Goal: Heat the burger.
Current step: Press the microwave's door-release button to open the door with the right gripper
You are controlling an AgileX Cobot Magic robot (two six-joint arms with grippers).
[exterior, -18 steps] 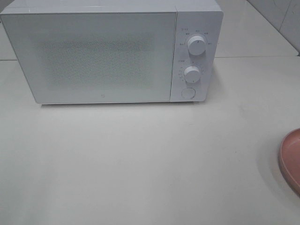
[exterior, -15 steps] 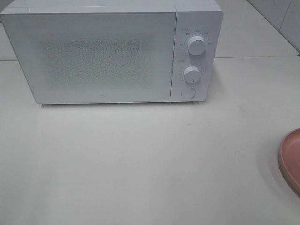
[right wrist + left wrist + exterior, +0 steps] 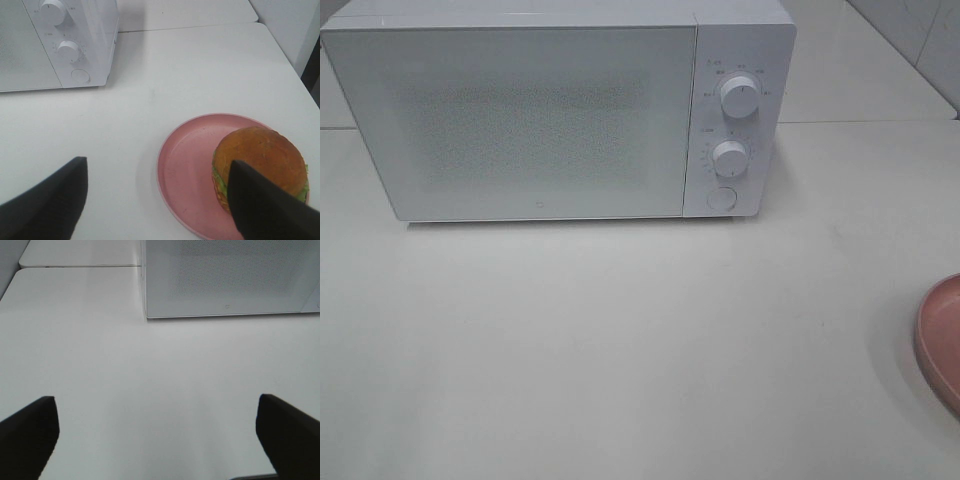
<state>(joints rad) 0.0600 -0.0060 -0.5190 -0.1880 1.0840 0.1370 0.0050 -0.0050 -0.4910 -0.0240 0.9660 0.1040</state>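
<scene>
The burger point(image 3: 260, 165) lies on the pink plate point(image 3: 187, 170) at the near right of the table point(image 3: 620, 350), well apart from the closed microwave point(image 3: 520, 110) at the far left. Both the left gripper point(image 3: 156, 412) and the right gripper point(image 3: 157, 170) are spread wide, holding nothing.

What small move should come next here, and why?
Probably lower the right tool around the burger: it sits ungrasped on the pink plate, and the tool is open, hanging over that plate. The microwave door is shut, but the open left tool faces it and could deal with that.
</scene>
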